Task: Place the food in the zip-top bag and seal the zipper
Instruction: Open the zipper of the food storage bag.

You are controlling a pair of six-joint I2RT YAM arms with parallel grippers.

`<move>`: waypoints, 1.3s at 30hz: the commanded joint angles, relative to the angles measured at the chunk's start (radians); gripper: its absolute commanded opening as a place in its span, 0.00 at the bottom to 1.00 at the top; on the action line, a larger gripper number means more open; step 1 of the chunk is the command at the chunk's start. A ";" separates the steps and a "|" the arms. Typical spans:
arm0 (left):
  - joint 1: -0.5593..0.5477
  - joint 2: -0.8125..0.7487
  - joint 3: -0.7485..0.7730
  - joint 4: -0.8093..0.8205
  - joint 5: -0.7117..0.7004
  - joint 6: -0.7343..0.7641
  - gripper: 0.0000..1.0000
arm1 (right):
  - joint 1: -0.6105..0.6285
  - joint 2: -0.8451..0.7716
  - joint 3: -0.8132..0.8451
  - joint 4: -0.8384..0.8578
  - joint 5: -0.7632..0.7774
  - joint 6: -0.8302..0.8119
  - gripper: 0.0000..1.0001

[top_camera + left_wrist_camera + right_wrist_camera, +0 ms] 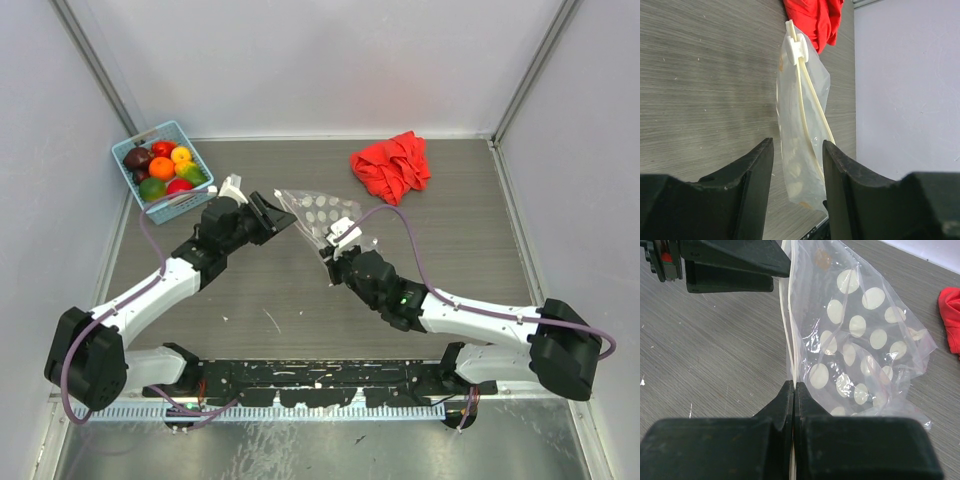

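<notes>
The clear zip-top bag (318,212) with white dots is held up off the table at the middle. My right gripper (335,245) is shut on its zipper (787,325) edge, jaws pressed together (793,385). The dotted bag (860,335) hangs to their right. My left gripper (283,215) is open at the bag's other end. In the left wrist view the bag (795,130) hangs between the spread fingers (798,145), with the zipper (810,95) and a white slider (796,47) beyond. The food (162,168), several small toy fruits, lies in the basket. The bag looks empty.
The light blue basket (148,136) stands at the far left corner, just beyond the left arm. A crumpled red cloth (392,165) lies at the far right of the table; it also shows in the left wrist view (815,17). Grey walls surround the table.
</notes>
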State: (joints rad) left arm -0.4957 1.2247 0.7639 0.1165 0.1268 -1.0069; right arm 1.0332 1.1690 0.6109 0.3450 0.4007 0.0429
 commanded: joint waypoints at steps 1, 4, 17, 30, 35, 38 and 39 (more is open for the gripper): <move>-0.003 -0.022 0.003 0.060 -0.029 0.002 0.44 | 0.008 0.000 0.012 0.077 0.026 -0.006 0.00; -0.003 -0.027 -0.001 0.053 -0.035 0.001 0.42 | 0.009 0.003 0.013 0.080 0.024 -0.005 0.00; -0.013 0.017 0.014 0.067 0.001 -0.010 0.35 | 0.016 0.026 0.018 0.087 0.017 -0.014 0.00; -0.053 0.073 -0.003 0.093 0.008 -0.021 0.26 | 0.028 0.051 0.038 0.093 0.008 -0.012 0.01; -0.063 0.082 -0.011 0.097 0.007 -0.022 0.20 | 0.028 0.049 0.039 0.091 0.004 -0.010 0.03; -0.063 0.074 -0.013 0.095 0.006 -0.019 0.13 | 0.028 0.045 0.041 0.085 0.003 -0.009 0.06; -0.063 0.068 -0.012 0.093 0.004 -0.016 0.12 | 0.029 0.043 0.043 0.080 0.000 -0.008 0.08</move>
State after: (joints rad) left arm -0.5545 1.3113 0.7513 0.1463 0.1272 -1.0325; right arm 1.0546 1.2182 0.6113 0.3717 0.4049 0.0341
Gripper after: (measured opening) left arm 0.145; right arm 0.057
